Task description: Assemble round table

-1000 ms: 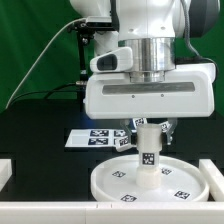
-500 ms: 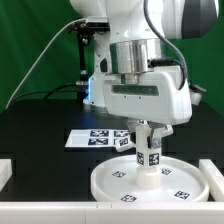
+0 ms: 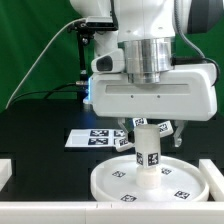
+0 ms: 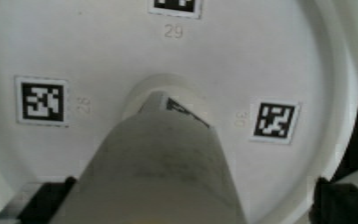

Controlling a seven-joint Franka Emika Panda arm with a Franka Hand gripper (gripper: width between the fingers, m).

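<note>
Gripper (image 3: 149,130) has swung back, straddling one leg (image 3: 148,158) on one disc (image 3: 105,181), grip unclear.

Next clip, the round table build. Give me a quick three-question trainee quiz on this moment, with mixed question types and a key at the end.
1. Fill in: the leg stands upright at the ___ of the round disc.
2. Choose one: the marker board lies (A) on top of the disc, (B) flat on the black table beyond the disc, (C) between the gripper's fingers.
3. True or false: the gripper hangs far off to one side of the leg.

Key: 1. middle. 2. B. 3. False. The gripper is directly over the leg, with its fingers on either side of the leg's top.
</note>
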